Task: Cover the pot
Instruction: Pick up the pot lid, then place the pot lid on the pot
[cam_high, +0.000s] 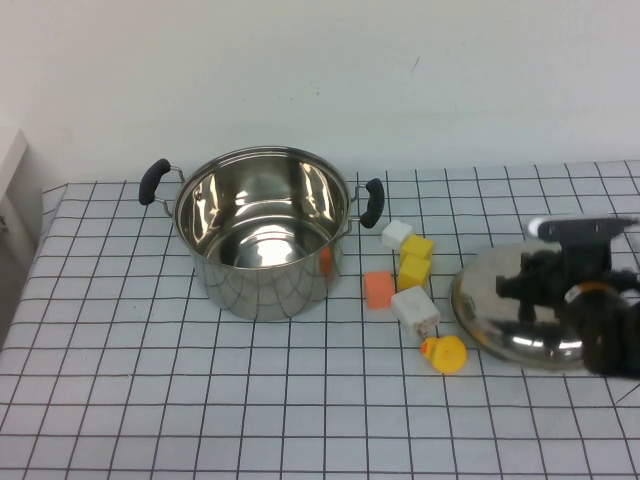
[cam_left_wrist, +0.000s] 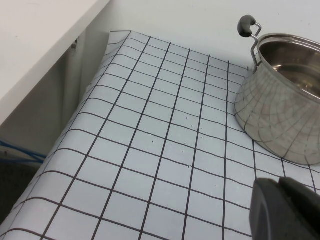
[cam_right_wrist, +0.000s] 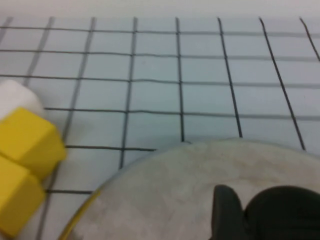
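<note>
- The right gripper (cam_high: 545, 283) sits over the domed lid (cam_high: 500, 310) at the table's right side; whether it grips the knob, I cannot tell.
- The pot (cam_high: 262, 232) stands uncovered left of centre on the grid cloth (cam_high: 120, 380).
- Between pot and lid lie white (cam_high: 397, 234), yellow (cam_high: 415, 262) and orange blocks (cam_high: 378, 289), plus a yellow duck (cam_high: 445, 353).
- The left gripper (cam_left_wrist: 285, 210) shows only as a dark edge near the pot in its wrist view; its state is unclear.

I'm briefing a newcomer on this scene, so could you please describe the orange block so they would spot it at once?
Start at the big steel pot on the gridded table; a cluster of toys lies on its right, before the lid under the right gripper. The left gripper is parked off left. The orange block sits nearest the pot, the only orange piece among white and yellow ones.
</note>
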